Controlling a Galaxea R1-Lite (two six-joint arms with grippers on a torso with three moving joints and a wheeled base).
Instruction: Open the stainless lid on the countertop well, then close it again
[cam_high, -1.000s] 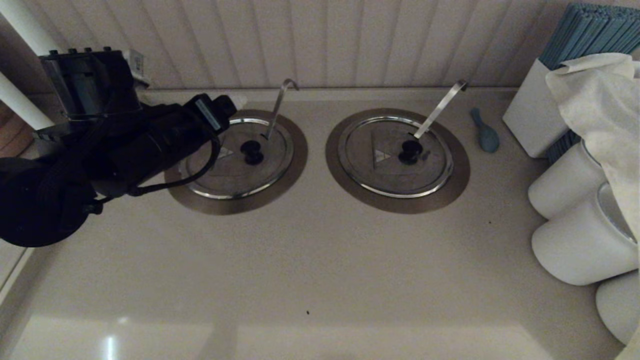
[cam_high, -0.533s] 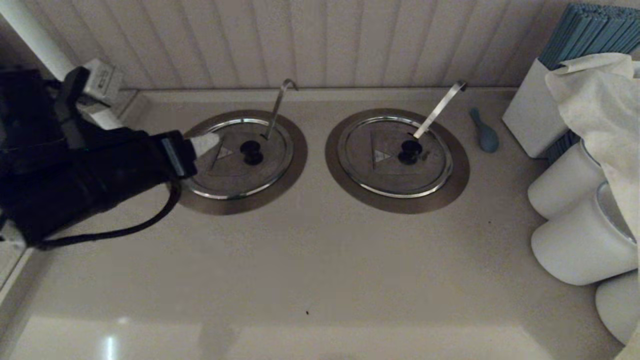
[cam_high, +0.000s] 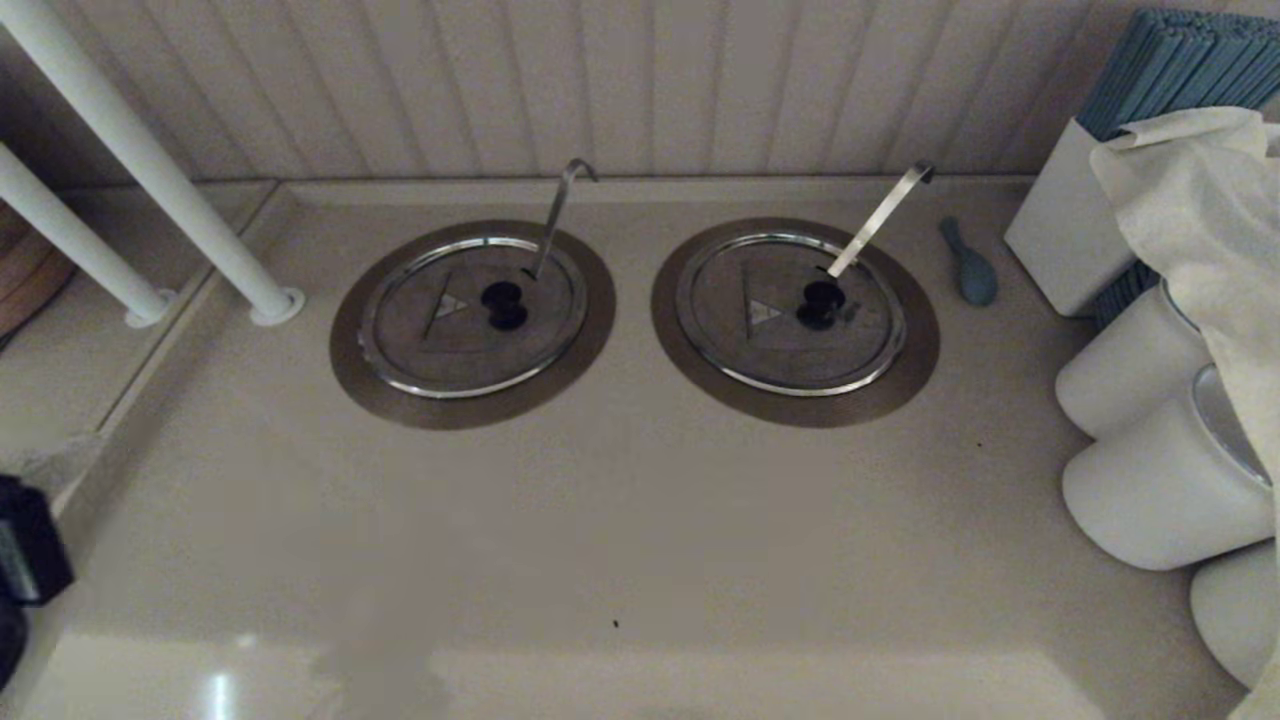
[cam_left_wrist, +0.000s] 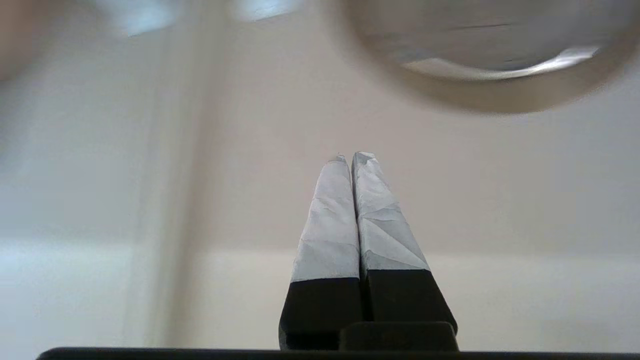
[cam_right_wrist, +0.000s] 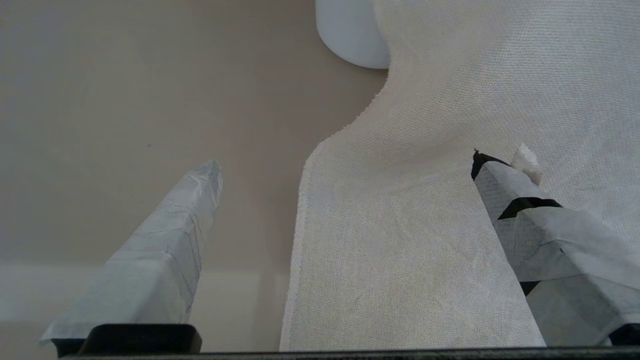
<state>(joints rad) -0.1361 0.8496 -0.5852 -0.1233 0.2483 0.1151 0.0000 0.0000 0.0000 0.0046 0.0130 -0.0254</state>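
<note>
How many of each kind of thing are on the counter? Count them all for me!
Round steel lids: 2, the stainless lid and its twin lid
Ladle handles: 2, hooked and flat
Blue spoon: 1
White canisters: 3
White box: 1
Cloth: 1
Total: 10

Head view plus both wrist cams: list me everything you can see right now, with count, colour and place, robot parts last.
stainless lid: 1, grey with black knob, seated on the left well
countertop well: 1, chrome rim in bronze-grey flange, counter left
thin ladle handle: 1, steel, hook-tipped, through that lid
twin lid: 1, grey, black knob, right well
strap ladle handle: 1, steel, through the twin lid
blue spoon: 1, right of the twin well
white containers: several, right edge
cloth: 1, cream, draped at right
white poles: 2, far left
left gripper: shut, over bare counter
right gripper: open, beside the cloth
</note>
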